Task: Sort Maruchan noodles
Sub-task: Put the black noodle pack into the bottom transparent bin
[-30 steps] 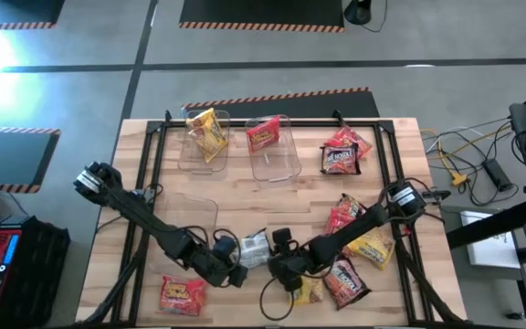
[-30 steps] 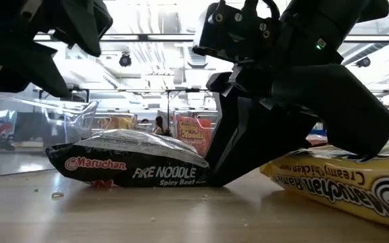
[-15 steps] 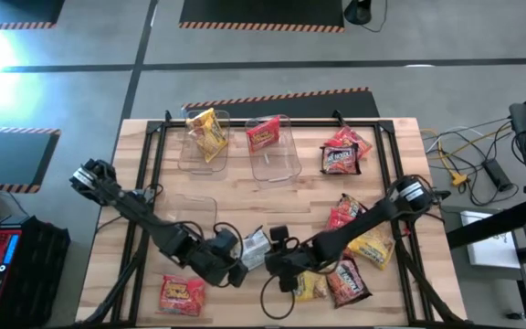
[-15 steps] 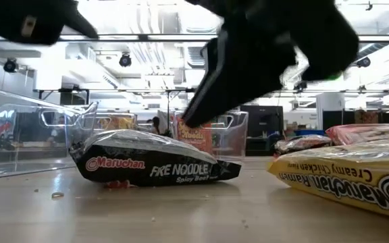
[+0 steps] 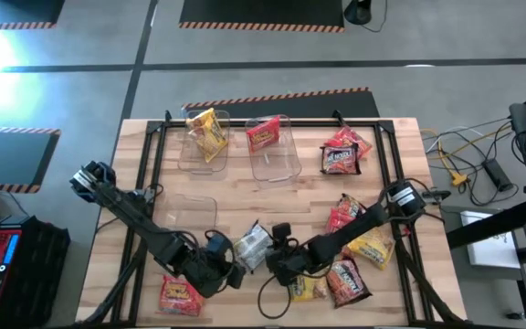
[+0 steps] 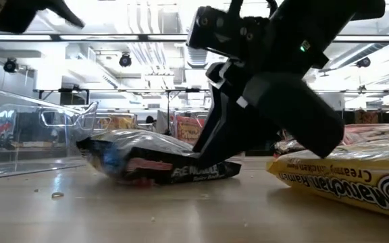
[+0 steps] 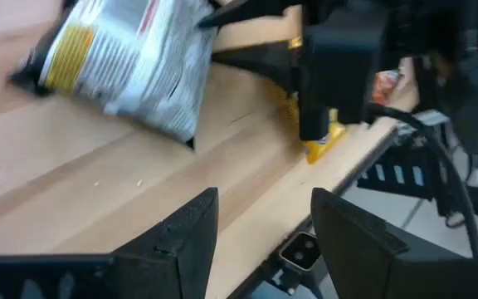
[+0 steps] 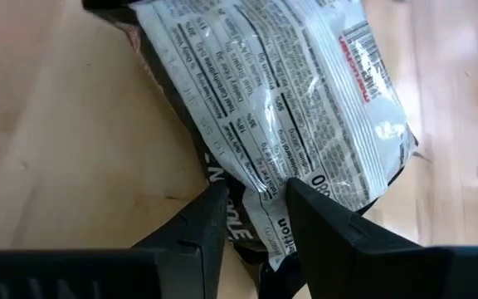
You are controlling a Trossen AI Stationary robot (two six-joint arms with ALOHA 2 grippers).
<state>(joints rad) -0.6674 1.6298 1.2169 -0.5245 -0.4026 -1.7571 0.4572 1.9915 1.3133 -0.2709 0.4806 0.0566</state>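
The right tool (image 8: 251,212) now pinches the near edge of the dark silvery-backed packet (image 5: 252,245), its two fingers (image 8: 196,228) closed on the crinkled seam, where half a second ago it was raised clear of the packet. In the low view the right tool (image 6: 211,145) leans down onto the same packet (image 6: 147,158), which has turned since then, so its printed side no longer reads plainly. Just beside this tool, on the side away from the silver packet, a yellow packet (image 5: 307,288) lies flat on the desk (image 5: 272,196), and it fills the corner of the low view (image 6: 343,182). Just beyond that lies a red packet (image 5: 347,281); farther along the right arm more red and yellow packets (image 5: 354,228) are heaped together. The left tool (image 5: 219,272) has risen beside the silver packet, and its fingers (image 7: 177,241) stand apart with nothing between them. Near it, at the front corner, lies a red-orange packet (image 5: 181,294). Well apart from both tools, at the far side of the desk, a clear bin (image 5: 190,151) holds a yellow packet (image 5: 206,131), a second clear bin (image 5: 281,160) holds a red-orange one (image 5: 264,134), and two dark red packets (image 5: 343,151) lie on the bare wood.
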